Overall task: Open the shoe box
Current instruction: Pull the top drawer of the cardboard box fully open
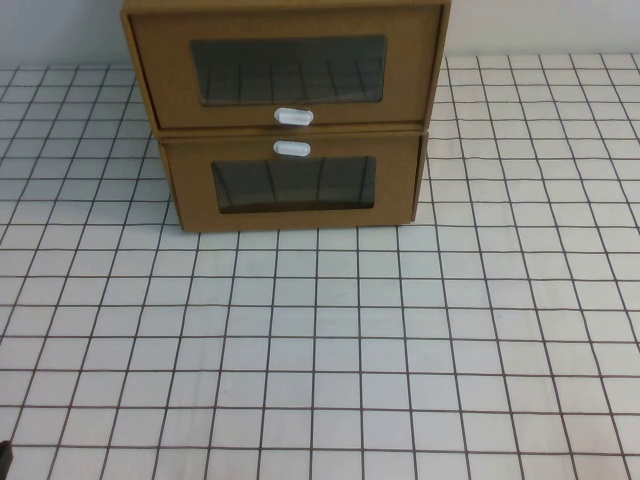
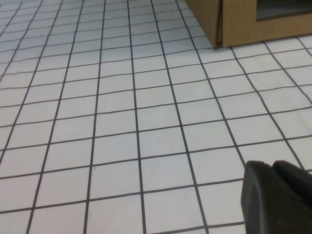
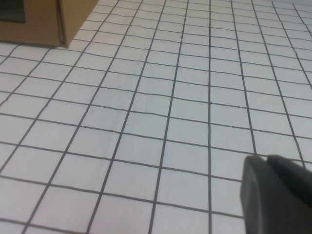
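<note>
Two brown cardboard shoe boxes stand stacked at the far edge of the table, a little left of its middle, on a white top ruled with dark squares. The upper box sits on the lower box, and both turn their fronts toward me. Each front has a dark window, and the upper window looks wider than the lower window. Each front also carries a small white handle. The upper handle is at the bottom edge of its front and the lower handle at the top edge of its front, so the two lie just beside each other, one above the other. Both fronts look shut; neither box is open.

My left gripper hangs over bare table on the left side, well apart from the boxes. Its two dark fingertips are pressed together with nothing between them. From its wrist camera only the lower box's near left corner shows, far off. My right gripper hangs over bare table on the right side, also well apart from the boxes. It is closed and holds nothing. Seen from above, neither gripper reaches as far as the boxes.
</note>
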Available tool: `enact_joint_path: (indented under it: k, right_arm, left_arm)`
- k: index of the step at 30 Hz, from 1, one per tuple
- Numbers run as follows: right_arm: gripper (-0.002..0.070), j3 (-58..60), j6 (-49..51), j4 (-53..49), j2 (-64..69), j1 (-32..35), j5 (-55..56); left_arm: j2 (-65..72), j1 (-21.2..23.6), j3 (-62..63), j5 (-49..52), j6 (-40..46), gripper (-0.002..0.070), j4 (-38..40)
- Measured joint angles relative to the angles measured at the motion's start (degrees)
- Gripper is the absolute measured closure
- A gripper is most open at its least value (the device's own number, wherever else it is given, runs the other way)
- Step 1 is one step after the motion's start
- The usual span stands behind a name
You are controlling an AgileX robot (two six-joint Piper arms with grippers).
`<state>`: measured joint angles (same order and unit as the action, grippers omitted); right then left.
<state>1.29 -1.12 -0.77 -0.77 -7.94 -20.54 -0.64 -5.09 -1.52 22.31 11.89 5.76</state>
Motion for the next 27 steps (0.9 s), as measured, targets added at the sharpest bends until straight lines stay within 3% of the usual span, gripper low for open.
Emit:
enact_joint_path:
  k: [16, 27]
  right_arm:
    - [0.0690, 0.00, 0.00, 0.00, 0.00, 0.00, 0.00]
    - [0.0689, 0.00, 0.00, 0.00, 0.00, 0.00, 0.00]
  left_arm:
    - [0.00, 0.00, 0.00, -1.46, 0.00, 0.0677, 2.25]
    - [0.00, 0.00, 0.00, -12.69, -5.77, 0.0677, 31.99]
